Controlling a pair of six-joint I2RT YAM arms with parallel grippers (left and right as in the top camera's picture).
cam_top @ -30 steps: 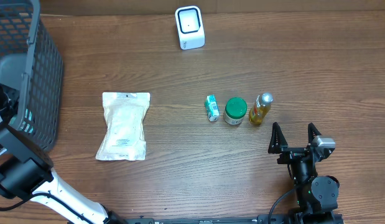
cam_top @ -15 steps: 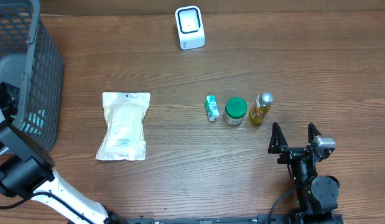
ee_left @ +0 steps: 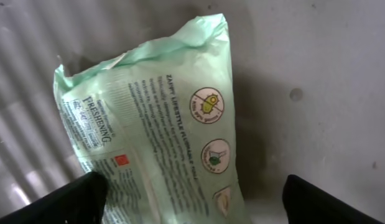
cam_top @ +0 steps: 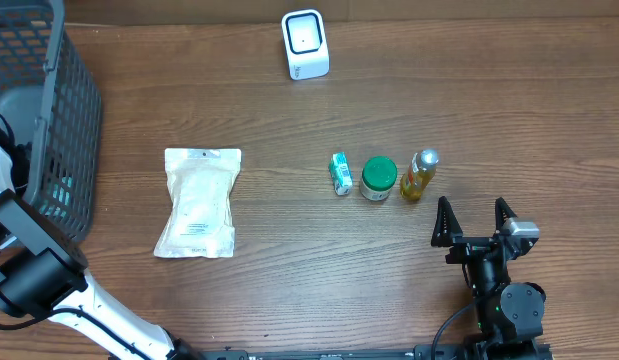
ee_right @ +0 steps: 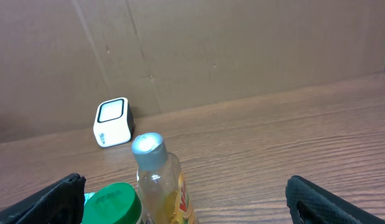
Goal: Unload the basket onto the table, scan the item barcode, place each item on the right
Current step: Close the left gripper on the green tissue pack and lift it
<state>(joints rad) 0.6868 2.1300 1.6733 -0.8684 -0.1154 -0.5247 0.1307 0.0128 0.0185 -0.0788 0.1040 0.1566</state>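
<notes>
Found the left gripper (ee_left: 192,204) down inside the grey mesh basket (cam_top: 74,110) at the far-left corner of the wooden table (cam_top: 509,110), its two dark fingertips (ee_left: 77,199) spread out to the bottom corners of the wrist view and holding nothing. Saw the mint-green packet (ee_left: 155,124) directly beneath, lying flat on the basket's ribbed grey floor with one crimped end pointing up and slightly to the left and the other end running out of frame between the fingertips. Made out small print, a red square and three round icons on its face. Could not tell whether the left-hand fingertip touched the packet's edge. Traced the left arm (cam_top: 29,270) up the table's left side and into the basket in the overhead view. Found the right gripper (cam_top: 474,222) low over the near-right part of the table, jaws wide apart and gripping nothing, aimed at a short row of goods just ahead: a yellow bottle (cam_top: 419,175) with a silver cap, a green-lidded jar (cam_top: 378,179) and a small green box (cam_top: 340,173), each just beside the next. Spotted the white scanner (cam_top: 306,45) standing upright at the far edge, well apart from that row, and a white pouch (cam_top: 197,203) lying flat left of centre, between basket and box.
</notes>
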